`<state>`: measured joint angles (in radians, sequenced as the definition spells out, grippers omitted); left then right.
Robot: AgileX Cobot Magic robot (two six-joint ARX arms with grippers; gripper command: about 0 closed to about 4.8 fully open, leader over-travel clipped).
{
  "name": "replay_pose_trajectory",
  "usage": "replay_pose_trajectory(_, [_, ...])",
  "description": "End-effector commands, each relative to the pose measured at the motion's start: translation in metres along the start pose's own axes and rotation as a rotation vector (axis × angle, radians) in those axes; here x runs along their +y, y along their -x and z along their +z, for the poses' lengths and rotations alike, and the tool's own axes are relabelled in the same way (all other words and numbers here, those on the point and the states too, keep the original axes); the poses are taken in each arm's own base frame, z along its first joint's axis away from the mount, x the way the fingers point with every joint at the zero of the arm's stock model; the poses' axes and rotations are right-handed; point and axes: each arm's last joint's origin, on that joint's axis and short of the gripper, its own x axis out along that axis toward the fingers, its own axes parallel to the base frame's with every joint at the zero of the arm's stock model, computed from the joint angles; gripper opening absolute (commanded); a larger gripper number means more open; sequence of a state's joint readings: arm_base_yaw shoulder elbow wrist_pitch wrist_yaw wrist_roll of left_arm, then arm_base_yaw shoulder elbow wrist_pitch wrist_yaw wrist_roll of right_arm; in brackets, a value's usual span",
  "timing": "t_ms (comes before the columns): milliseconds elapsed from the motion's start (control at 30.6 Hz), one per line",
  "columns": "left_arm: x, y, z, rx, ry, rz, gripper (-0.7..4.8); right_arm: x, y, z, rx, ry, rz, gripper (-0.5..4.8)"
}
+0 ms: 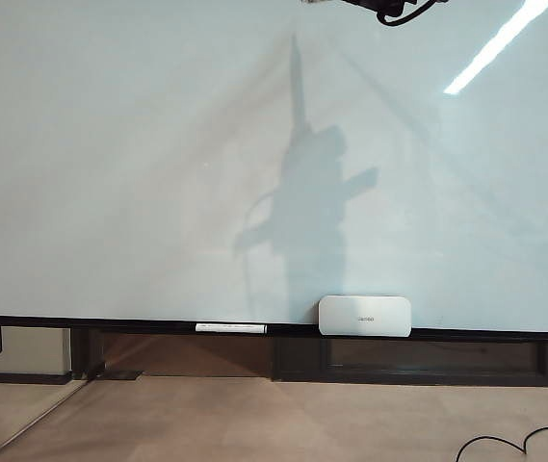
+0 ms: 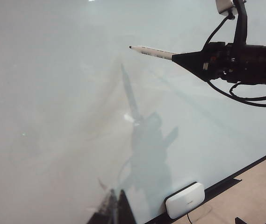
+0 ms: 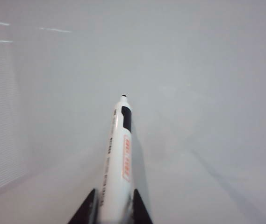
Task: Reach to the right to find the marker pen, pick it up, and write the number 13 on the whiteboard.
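The whiteboard (image 1: 110, 173) fills nearly every view, glossy and pale, with a thin black bottom edge. My right gripper (image 3: 114, 190) is shut on the marker pen (image 3: 118, 154), a white barrel with printed lettering and a dark tip pointing at the board. In the left wrist view the right gripper (image 2: 177, 57) holds the marker pen (image 2: 154, 52) high in front of the board, its tip apart from its shadow. My left gripper (image 2: 116, 193) is raised near the board, fingers together with nothing between them. The number 13 does not show in any view.
A white rounded box (image 1: 365, 316) leans on the board's ledge, with a thin white pen (image 1: 230, 328) lying to its left. The arm's shadow (image 1: 307, 202) falls mid-board. Part of the right arm (image 1: 389, 10) shows at the top. A black cable (image 1: 514, 443) lies on the floor.
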<state>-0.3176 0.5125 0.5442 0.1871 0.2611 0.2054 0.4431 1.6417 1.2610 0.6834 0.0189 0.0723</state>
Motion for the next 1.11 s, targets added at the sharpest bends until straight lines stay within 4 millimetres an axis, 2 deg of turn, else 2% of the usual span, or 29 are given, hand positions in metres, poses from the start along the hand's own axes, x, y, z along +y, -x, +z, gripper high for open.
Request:
replay_pose_trajectory(33, [0.000, 0.000, 0.003, -0.015, -0.001, -0.003, -0.06, 0.005, -0.008, 0.007, -0.046, -0.001, -0.022, -0.06])
replay_pose_trajectory(196, [0.000, 0.000, 0.003, -0.016, -0.003, -0.003, -0.06, 0.010, -0.019, 0.011, -0.053, 0.008, -0.041, -0.05])
replay_pose_trajectory(1110, [0.000, 0.000, 0.003, -0.017, -0.008, -0.014, -0.06, 0.009, -0.027, 0.001, -0.080, 0.038, -0.060, -0.06])
